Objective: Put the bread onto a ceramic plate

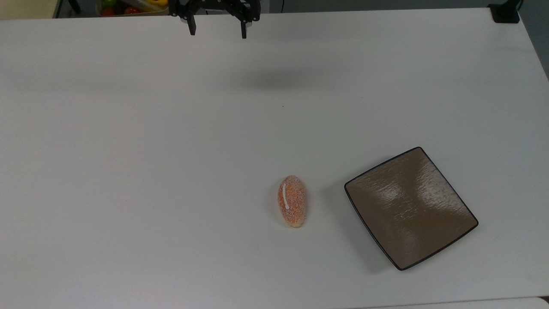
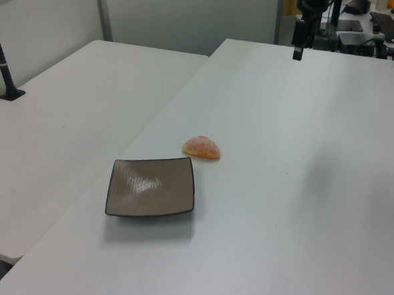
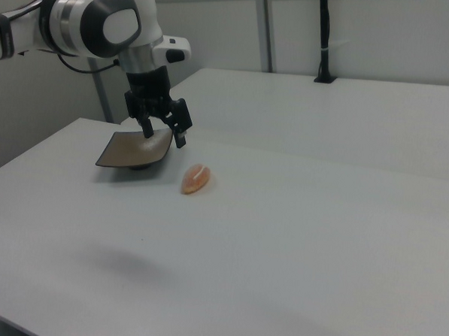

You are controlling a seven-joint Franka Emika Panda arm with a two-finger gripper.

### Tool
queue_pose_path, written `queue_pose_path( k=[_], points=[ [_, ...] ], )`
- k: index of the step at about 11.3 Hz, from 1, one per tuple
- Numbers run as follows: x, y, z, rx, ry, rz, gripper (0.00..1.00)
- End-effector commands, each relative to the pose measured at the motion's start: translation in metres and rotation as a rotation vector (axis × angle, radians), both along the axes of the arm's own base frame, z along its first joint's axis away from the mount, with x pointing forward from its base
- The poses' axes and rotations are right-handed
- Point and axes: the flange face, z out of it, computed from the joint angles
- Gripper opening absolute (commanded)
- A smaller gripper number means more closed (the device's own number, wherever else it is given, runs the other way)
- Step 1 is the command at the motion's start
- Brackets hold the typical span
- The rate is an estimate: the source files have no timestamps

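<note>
In the top view, the plate is seen nearest to the lower edge, on the white table, turned so that one corner points downward. The bread is laid on the table just beside the plate, at the top view's left of it, not touching it, with its white stripe facing up. Nothing is placed on the plate. Far behind, at the top edge, the gripper is held above the table, well apart from both things; its two fingers are spread wide and nothing is held between them.
</note>
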Motion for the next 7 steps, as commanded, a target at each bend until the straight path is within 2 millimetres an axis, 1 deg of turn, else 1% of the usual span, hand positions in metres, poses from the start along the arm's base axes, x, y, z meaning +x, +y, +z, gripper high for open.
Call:
queue_pose_path(
  k=[1,7],
  points=[
    [-0.0078,0.0026,0.0019,0.018,0.008,0.02,1.0],
    [-0.0051,0.0028,-0.0017,0.018,0.008,0.018,1.0]
  ],
)
